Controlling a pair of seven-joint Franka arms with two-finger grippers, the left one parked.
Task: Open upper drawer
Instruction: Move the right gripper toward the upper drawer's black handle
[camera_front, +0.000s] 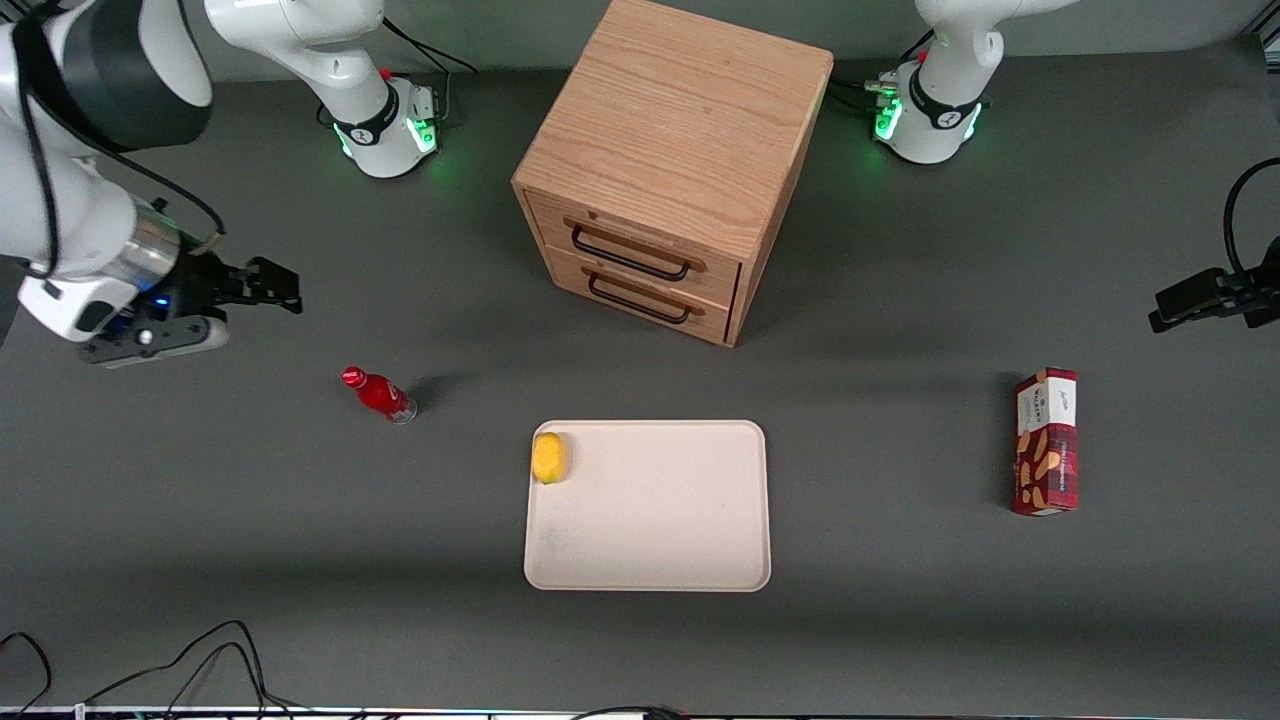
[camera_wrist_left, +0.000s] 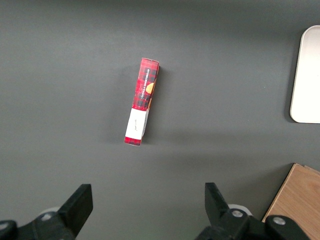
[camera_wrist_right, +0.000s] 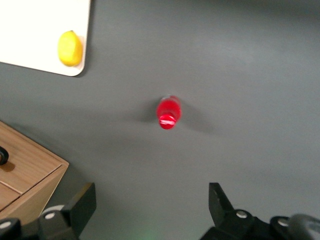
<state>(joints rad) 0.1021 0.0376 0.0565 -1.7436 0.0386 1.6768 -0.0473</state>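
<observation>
End effector (camera_front: 262, 285) hangs above bare tabletop (camera_front: 200, 520) toward the working arm's end, well apart from the cabinet (camera_front: 668, 160). In the right wrist view its 2 fingers (camera_wrist_right: 222, 202) stand wide apart with nothing between them. It holds nothing, which fits a reach not yet begun.

Upper drawer (camera_front: 640, 245) sits shut, flush in the cabinet face, just above the matching lower drawer (camera_front: 645, 295). The cabinet stands mid-tabletop, farther from the front camera than the tray (camera_front: 650, 560), its front turned at a slant toward the working arm's end. That angle probably suits a pull from that arm.

Materials:
- Cabinet and both drawer fronts: light oak, visible grain, square box form, crisp edges.
- Handles: thin black wire bars, 1 per drawer. The upper handle (camera_front: 630, 252) stands slightly proud of the wood, leaving a slot for fingers; my judgement is that it needs a narrow, well-aligned grip.
- Tray: pale, smooth, rounded corners, shallow rim. A yellow lemon (camera_front: 548, 457) rests in 1 corner against the rim.
- Red bottle (camera_front: 380, 394): small, glossy, red cap, upright on the tabletop between end effector and tray. It could be clipped on the way to the drawer.
- Red patterned carton (camera_front: 1046, 442): tall and thin, toward the parked arm's end.
- Tabletop: matte dark grey, even.

Task not started; drawer fully closed.
</observation>
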